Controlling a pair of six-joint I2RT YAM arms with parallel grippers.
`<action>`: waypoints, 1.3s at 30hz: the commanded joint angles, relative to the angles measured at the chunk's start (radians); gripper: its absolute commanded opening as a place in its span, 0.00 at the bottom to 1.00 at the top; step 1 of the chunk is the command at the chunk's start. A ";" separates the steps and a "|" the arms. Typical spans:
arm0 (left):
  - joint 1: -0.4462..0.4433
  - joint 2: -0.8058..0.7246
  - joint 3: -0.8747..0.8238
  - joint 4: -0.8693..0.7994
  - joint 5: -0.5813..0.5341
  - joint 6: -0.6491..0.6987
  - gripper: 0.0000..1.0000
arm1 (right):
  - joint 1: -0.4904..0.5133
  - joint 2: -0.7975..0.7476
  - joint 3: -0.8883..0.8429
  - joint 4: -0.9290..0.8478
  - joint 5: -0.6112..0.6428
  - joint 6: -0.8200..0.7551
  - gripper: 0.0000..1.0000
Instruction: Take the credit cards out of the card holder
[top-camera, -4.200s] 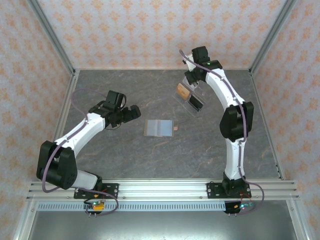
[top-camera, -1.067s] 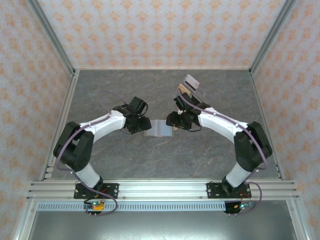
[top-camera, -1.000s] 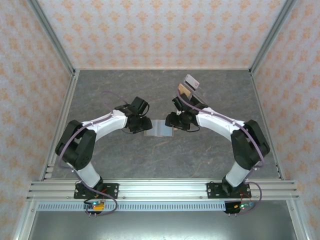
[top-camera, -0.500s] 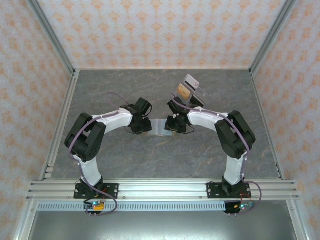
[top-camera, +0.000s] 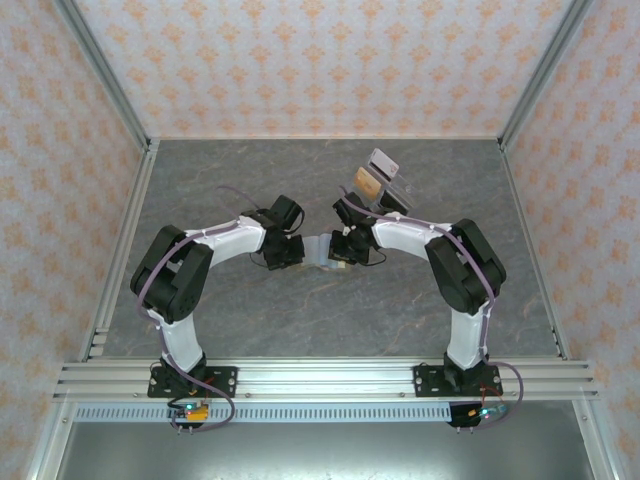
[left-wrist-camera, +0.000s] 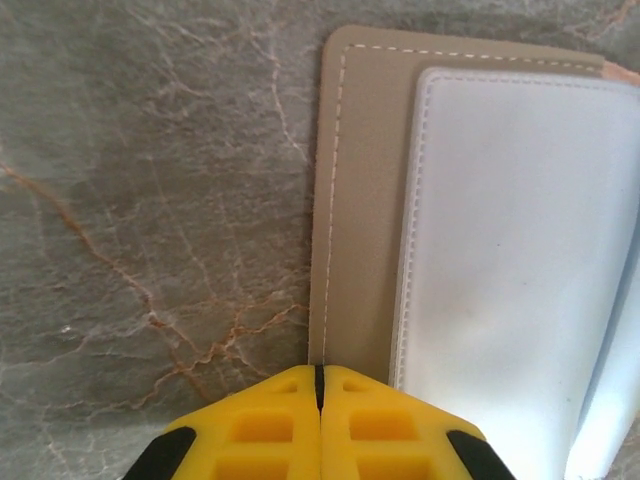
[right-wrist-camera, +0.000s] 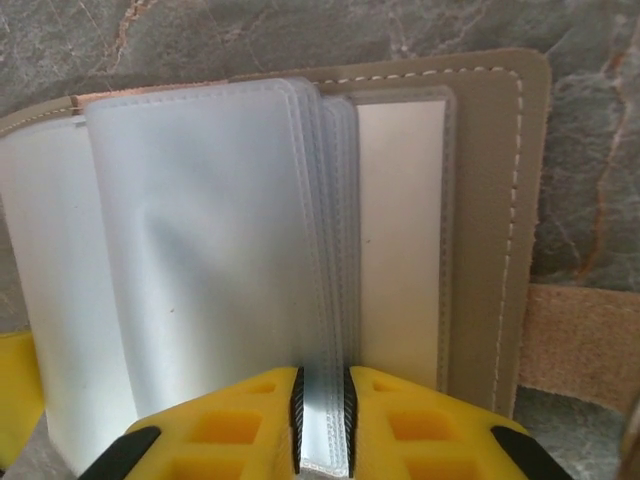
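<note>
The holder (left-wrist-camera: 362, 200) lies open on the table (left-wrist-camera: 150, 200) between the arms. The left gripper (left-wrist-camera: 318, 385) has its fingers pressed together right at the cover's outer edge, likely to anchor it, though I cannot tell whether the thin edge is pinched between them. The right gripper (right-wrist-camera: 320, 385) is clamped on the bundle of clear sleeves (right-wrist-camera: 200, 250), probably to lift them off a pocket. Three cards (top-camera: 367, 183) — one orange, one pale, one black — are propped in the stand (top-camera: 392, 198) just behind.

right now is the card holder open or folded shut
Open: the card holder lies spread on the table, its clear sleeves fanned out, a few pinched edge-on by the right gripper.
</note>
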 joint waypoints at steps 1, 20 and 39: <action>-0.010 0.010 0.040 0.052 0.069 0.043 0.06 | 0.007 0.034 0.018 0.016 -0.038 -0.023 0.18; 0.002 -0.159 0.099 -0.183 -0.209 0.105 0.45 | 0.000 -0.277 -0.007 -0.064 0.225 -0.092 0.48; 0.353 -0.663 -0.250 0.039 -0.769 0.167 1.00 | -0.330 -0.703 -0.375 0.240 1.019 -0.315 0.99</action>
